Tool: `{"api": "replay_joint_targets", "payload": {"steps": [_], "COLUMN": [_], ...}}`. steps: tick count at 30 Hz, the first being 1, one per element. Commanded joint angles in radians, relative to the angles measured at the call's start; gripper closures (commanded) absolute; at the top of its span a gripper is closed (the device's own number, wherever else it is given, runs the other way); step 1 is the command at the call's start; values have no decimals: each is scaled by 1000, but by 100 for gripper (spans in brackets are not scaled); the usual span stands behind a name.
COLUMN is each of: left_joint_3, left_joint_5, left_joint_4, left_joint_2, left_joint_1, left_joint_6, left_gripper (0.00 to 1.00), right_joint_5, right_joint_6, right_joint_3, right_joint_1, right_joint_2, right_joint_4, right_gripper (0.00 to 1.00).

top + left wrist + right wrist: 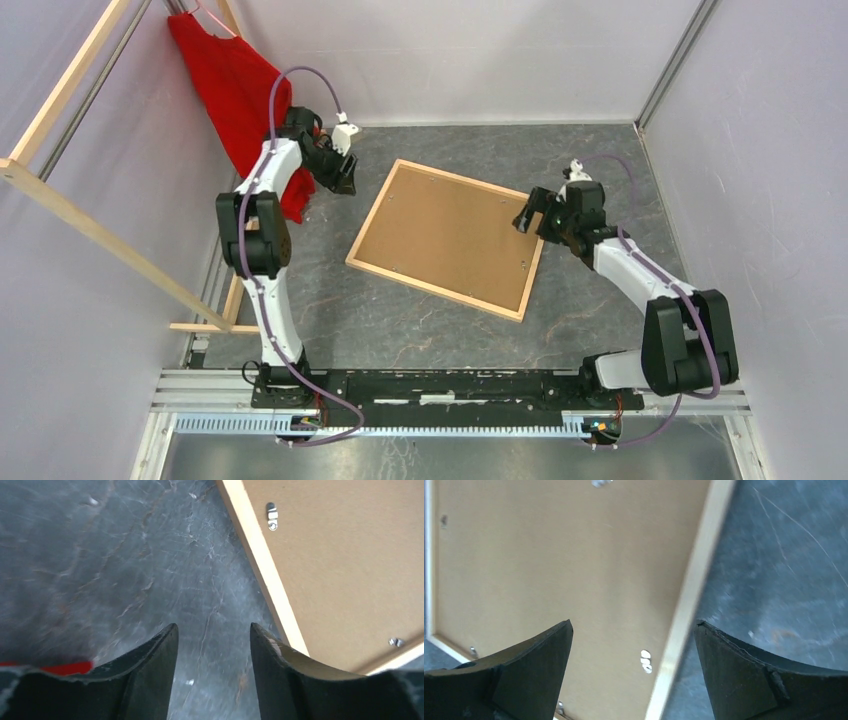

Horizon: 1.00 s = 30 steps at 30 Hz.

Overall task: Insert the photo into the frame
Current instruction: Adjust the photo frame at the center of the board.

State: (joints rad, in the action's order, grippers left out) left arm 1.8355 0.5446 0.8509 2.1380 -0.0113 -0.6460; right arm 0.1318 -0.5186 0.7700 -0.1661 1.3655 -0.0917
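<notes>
Grey, marble-veined stone pattern covers the table (400, 330), which fills the floor of the white-walled cell. Long light-wood rack bars (95, 235) lean along its left side. At the middle of the table the frame (374, 212) lies flat and face down, turned a little askew. Its thin pale rail surrounds a brown backing board (447, 238) that sits inside it. A red cloth (235, 95) hangs at the far left, behind the left arm (262, 240). That arm reaches forward from its base, while the right arm (640, 275) bends in from the right. The left gripper (344, 183) hangs just beside the frame's far left corner, over bare table. In the left wrist view its fingers are spread with only grey surface between them (212, 626), and the frame's rail (260, 565) runs past to the right of them. The right gripper (526, 220) hangs at the frame's right edge near the far corner, its fingers spread wide and gripping nothing. In the right wrist view the rail (696, 575) passes between them (633, 622), with one finger over the backing board and the other over the table. I cannot tell whether either gripper touches what is under it. Small metal turn clips (271, 517) sit on the board close to the rail, and another (645, 661) shows near the right gripper.
</notes>
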Motion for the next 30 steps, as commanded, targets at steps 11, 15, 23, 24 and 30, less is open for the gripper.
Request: {"api": "replay_joint_targets", "payload": {"steps": [11,15,23,24,30], "left_joint_3": [-174,-283,-534,-559,-605], "left_joint_5": [142,118,69,72,55], "left_joint_4": [-24,-25,-25,-25,33], "left_joint_2": [71,12,-142,-152,-216], "left_joint_1": [-55,-104,-265,-278,-271], "left_joint_6": [60,11,-80,-83,-138], "left_gripper": [62,64,63,63,59], "right_joint_5": [162,187,175,164,-6], "right_joint_6": [-24,-32,1,6,26], "right_joint_3": [-131,-80,-30,-32,-9], "right_joint_1": [120,128,136,138,159], "right_joint_2": [43,111,160,158,73], "right_joint_4": [156,180,128,111,13], "right_gripper": [2,2,2,2,2]}}
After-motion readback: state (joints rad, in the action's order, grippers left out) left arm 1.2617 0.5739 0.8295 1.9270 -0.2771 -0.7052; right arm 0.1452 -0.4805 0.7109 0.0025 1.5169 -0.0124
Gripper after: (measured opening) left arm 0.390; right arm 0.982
